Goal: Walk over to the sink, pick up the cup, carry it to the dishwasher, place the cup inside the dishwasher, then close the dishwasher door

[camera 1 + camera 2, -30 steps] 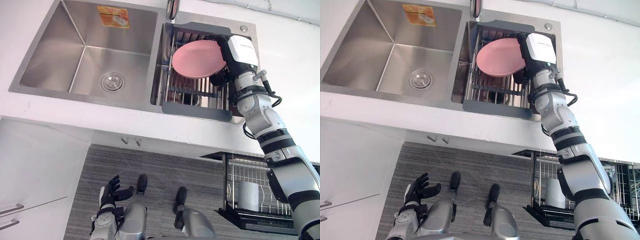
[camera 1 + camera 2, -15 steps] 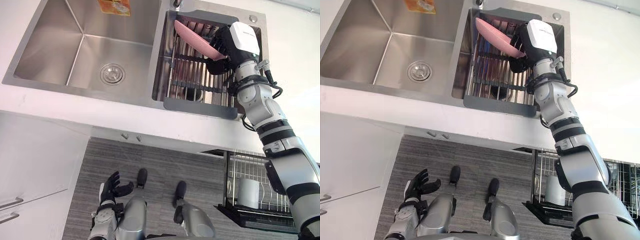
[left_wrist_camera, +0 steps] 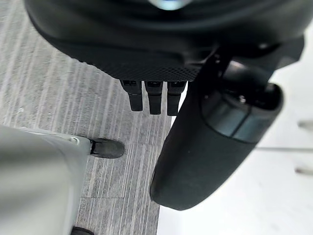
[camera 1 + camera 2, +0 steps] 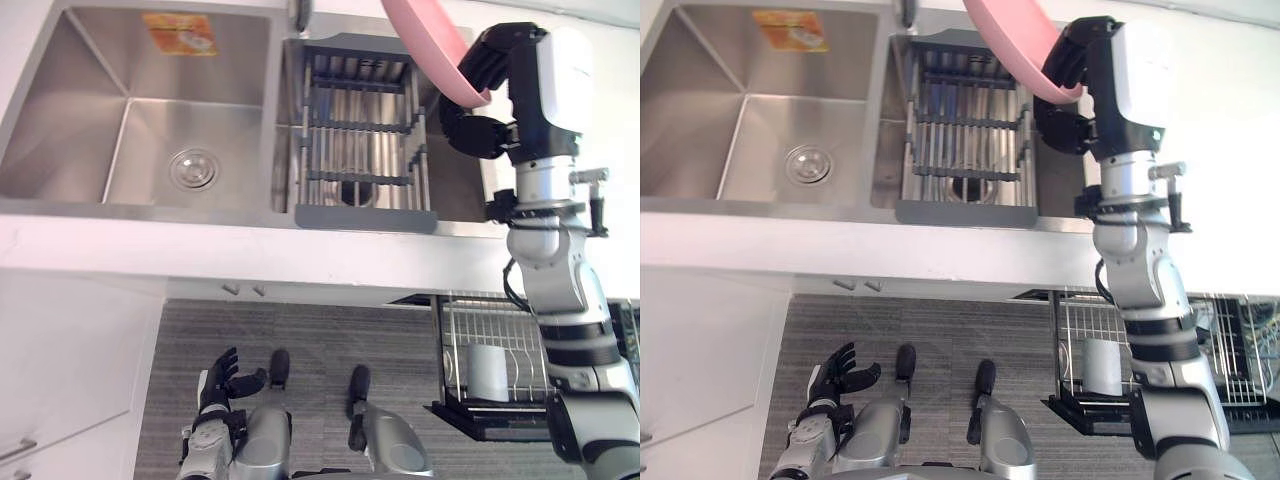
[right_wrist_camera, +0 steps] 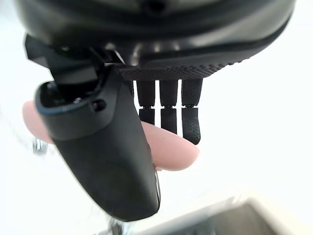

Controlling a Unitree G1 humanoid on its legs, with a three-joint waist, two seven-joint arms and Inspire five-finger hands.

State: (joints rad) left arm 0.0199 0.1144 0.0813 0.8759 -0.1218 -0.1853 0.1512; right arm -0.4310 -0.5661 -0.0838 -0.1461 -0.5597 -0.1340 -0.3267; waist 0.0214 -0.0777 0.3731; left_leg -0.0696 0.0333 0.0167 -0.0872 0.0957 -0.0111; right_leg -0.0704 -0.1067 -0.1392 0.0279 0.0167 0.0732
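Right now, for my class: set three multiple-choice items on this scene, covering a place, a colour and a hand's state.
1. Where is the white cup? A in the sink basin; B in the dishwasher rack; C on the counter.
2. What colour is the plate? A blue; B pink; C green.
3. The right hand is: A open; B shut, empty; C shut on the plate.
Answers: B, it stands in the pulled-out wire rack; B, its surface is pink; C, fingers and thumb pinch its rim.
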